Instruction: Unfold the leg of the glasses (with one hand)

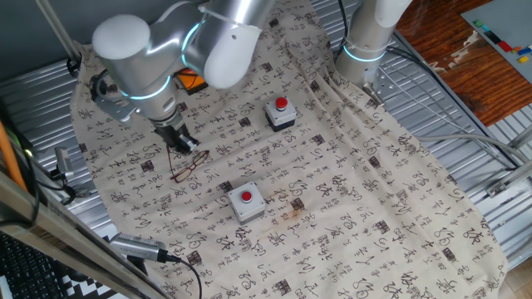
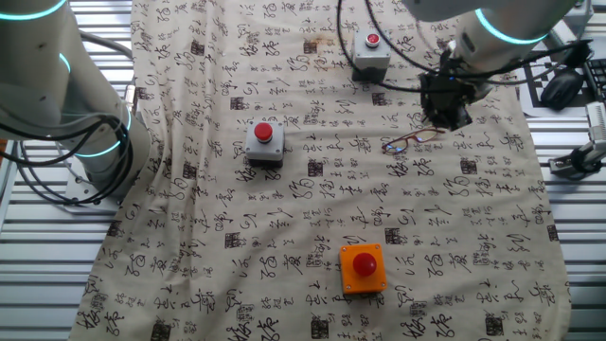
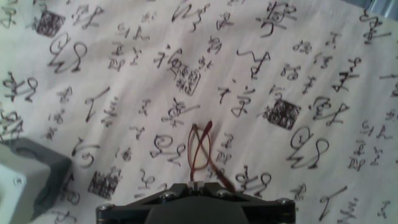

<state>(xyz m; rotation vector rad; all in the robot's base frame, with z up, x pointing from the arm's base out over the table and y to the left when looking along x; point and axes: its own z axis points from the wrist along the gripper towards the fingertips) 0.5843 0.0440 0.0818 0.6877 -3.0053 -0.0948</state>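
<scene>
Cream cloth (image 1: 349,199), printed all over with black calligraphy marks, is spread across the table and hangs in folds at its edges. The glasses (image 1: 189,164), of dark reddish-brown wire with clear lenses, are laid flat on this cloth, between the gripper and a grey button box with a red button (image 1: 247,202). In the other fixed view the glasses (image 2: 410,142) are seen just below the gripper (image 2: 446,116), with one thin leg stretched toward it. In the hand view the frame (image 3: 200,152) is found just ahead of the black fingertips (image 3: 193,190), and one leg is angled down to the right beside them.

The gripper (image 1: 184,144) is held some way above the cloth at the far end of the glasses. Its jaws are seen drawn close together, with only a narrow slit between the tips; whether the leg is pinched cannot be told.

A second grey box with a red button (image 1: 281,114) is set further back. An orange box with a red button (image 2: 364,267) is placed well apart from the glasses. A corner of a grey box (image 3: 25,177) is caught at the left edge of the hand view.
</scene>
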